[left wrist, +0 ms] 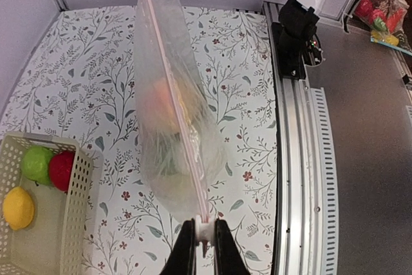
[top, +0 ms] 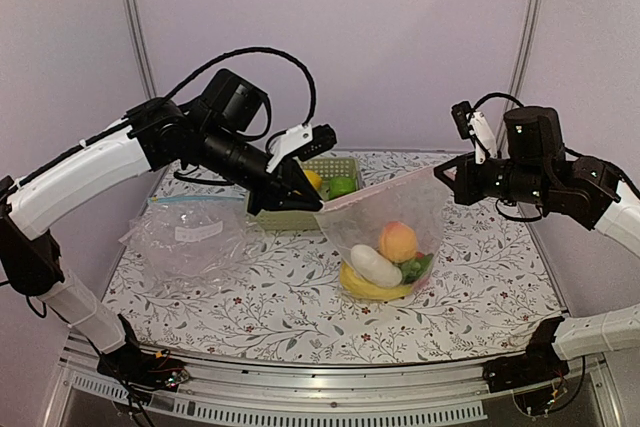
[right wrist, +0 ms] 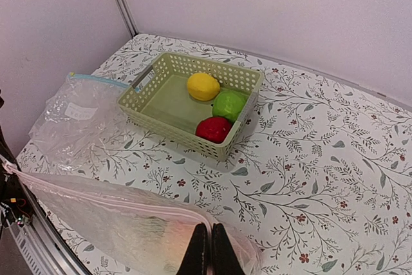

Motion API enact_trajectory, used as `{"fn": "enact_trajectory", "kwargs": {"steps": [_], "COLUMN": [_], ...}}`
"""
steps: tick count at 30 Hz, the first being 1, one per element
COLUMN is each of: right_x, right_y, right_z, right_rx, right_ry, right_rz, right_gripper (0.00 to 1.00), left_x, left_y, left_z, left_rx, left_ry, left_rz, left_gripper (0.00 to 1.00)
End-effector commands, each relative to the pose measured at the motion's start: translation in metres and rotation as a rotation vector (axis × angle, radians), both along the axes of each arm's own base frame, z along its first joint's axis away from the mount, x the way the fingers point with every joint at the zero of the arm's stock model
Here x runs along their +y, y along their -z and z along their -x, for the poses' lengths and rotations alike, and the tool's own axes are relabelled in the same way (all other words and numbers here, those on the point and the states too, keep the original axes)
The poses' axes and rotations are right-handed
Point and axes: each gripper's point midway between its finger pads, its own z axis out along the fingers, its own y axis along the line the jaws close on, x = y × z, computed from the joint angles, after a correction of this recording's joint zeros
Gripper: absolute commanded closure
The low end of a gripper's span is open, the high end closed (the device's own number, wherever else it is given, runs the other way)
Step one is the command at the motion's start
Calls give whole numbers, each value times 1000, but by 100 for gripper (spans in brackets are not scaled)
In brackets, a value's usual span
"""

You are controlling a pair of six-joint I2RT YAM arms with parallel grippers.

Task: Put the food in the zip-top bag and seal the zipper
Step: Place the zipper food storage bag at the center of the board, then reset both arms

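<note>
Pink and pulled straight, the zipper (top: 380, 190) runs between the two arms, which is why the zip-top bag (top: 385, 217) hangs like a hammock to the right of the basket (top: 300, 219) and a little nearer the arm bases. The left pincer (top: 310, 199) is nipped narrow on the white slider (left wrist: 203, 228) at the bag's basket-side end. The right pincer (top: 445, 175), closed tight, pinches the far corner of the mouth. Held taut like this, the strip gives the slider a straight track, though I cannot tell how much of it is sealed.

The peach (top: 398, 242), white oblong piece (top: 375, 265) and banana (top: 375, 290) sag into the bag's bottom, low over the tabletop (top: 290, 297). Inside the basket lie the lemon (right wrist: 203, 85), green fruit (right wrist: 230, 104) and red apple (right wrist: 214, 129), not bagged. A second clear bag (top: 185, 237) lies just left of the basket.
</note>
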Motion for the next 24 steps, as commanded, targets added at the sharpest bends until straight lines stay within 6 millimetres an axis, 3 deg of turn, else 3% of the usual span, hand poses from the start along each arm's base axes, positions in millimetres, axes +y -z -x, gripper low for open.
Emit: {"fn": "enact_trajectory", "kwargs": {"steps": [1,3,6,11,15,17,21,24], "right_x": [-8,4,24,26,18,11,-15,-23], "right_y": [-6,-3,-2,-2,-9,-18,-29,-38], "right_z": [-4,3,18,22,21,18,2,-6], "right_rx": [-20,-8,14,5,-26,-53,-91,-109], "right_ry": [4,-79,-222,-248,-214,-172,0,65], "right_rz": [1,-2,-28,-27,-34,-40,-12,-6], "right_gripper": [100,90,60,28,15,2,1,1], "left_x": [15,12,8,6,14,22,36,50], "left_y": [5,5,2,-11,-30,-37,-40,-39], "left_z": [1,-5,-11,-22,-33,-40,-56,-70], "left_rx": [46,51,54,31,-11,-10,17,17], "left_ry": [-43,-80,-121,-201,-280,-331,-425,-513], "left_rz": [-25,-10,29,117,201,231,252,252], "left_gripper": [83,54,27,2,1,1,1,1]}}
